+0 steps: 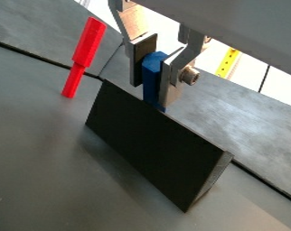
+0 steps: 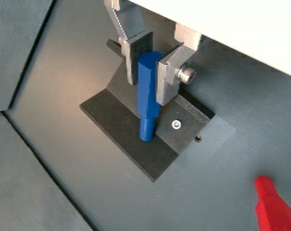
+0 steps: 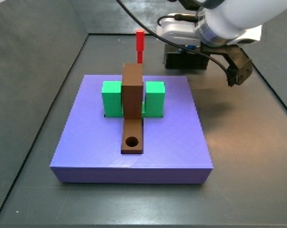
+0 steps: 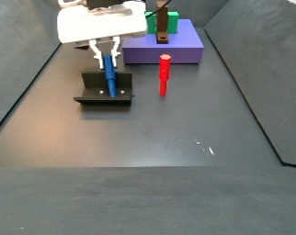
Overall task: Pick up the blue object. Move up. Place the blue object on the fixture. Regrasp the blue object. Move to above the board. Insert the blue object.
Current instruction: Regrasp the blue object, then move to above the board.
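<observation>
Leaning at a slant on the fixture, the blue peg is seen in a side view at about 10 o'clock on the dark floor, with the red peg set just beside it toward 3 o'clock and apart from it. The gripper is placed directly over the fixture. In both wrist views the blue peg is shown between the two silver fingers, its lower end resting on the fixture's base plate; the jaws are closed on its upper part, the pads pressed against its sides. Farther back, toward 12 o'clock, the lavender board is seen, well apart from the fixture. On the board, two green blocks are set on either side of a long brown bar with a round hole near one end.
</observation>
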{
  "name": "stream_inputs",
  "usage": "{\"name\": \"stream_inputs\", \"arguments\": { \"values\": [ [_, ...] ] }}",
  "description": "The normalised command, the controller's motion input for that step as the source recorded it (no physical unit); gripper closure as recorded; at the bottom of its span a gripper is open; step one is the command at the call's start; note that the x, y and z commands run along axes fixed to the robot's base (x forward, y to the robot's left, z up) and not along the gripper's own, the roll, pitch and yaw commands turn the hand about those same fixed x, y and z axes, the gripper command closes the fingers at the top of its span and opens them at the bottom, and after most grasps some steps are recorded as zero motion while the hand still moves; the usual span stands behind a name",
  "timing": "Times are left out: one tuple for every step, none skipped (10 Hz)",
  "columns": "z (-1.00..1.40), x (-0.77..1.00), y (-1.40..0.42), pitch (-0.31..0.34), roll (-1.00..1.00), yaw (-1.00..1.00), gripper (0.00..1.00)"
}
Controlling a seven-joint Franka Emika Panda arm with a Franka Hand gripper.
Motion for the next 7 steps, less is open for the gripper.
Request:
{"name": "stream_inputs", "arguments": {
  "values": [
    [0.0, 0.0, 0.0, 0.0, 0.0, 0.0, 1.0],
    [0.0, 0.0, 0.0, 0.0, 0.0, 0.0, 1.0],
    [0.0, 0.0, 0.0, 0.0, 0.0, 0.0, 1.0],
    [0.0, 0.0, 0.0, 0.0, 0.0, 0.0, 1.0],
    [0.0, 0.0, 0.0, 0.0, 0.0, 0.0, 1.0],
    [0.0, 0.0, 0.0, 0.0, 0.0, 0.0, 1.0],
    [1.4, 0.0, 0.0, 0.0, 0.0, 0.0, 1.0]
  ]
}}
